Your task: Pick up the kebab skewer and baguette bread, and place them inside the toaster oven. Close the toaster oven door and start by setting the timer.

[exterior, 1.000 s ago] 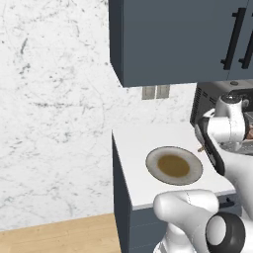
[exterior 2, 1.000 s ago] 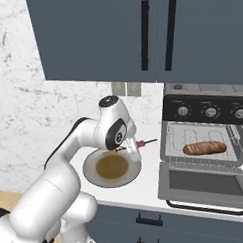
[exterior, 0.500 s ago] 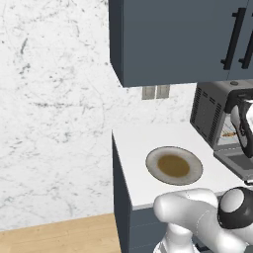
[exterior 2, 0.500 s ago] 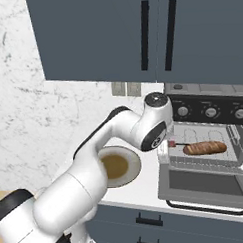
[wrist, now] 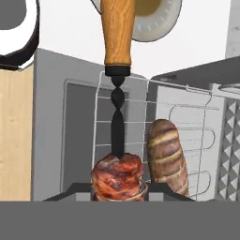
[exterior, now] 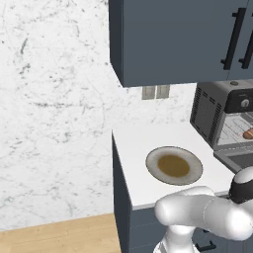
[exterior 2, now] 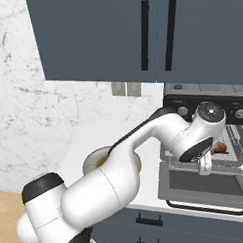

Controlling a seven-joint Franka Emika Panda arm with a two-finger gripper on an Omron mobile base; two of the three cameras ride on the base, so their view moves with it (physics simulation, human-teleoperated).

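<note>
Pincer [wrist: 118,187] grips kebab skewer [wrist: 117,174]; fingertips mostly hidden by meat.

Over the last second the arm has swung from above the plate [exterior: 174,166] across to the toaster oven [exterior 2: 209,139]. The gripper [wrist: 118,190], which hung beside the plate with the kebab skewer [wrist: 117,117], now sits over the lowered toaster oven door [exterior 2: 203,182]. Its fingers [wrist: 79,190] clamp the meat end, just beside the baguette bread [wrist: 165,154] on the wire rack [wrist: 140,126].
</note>
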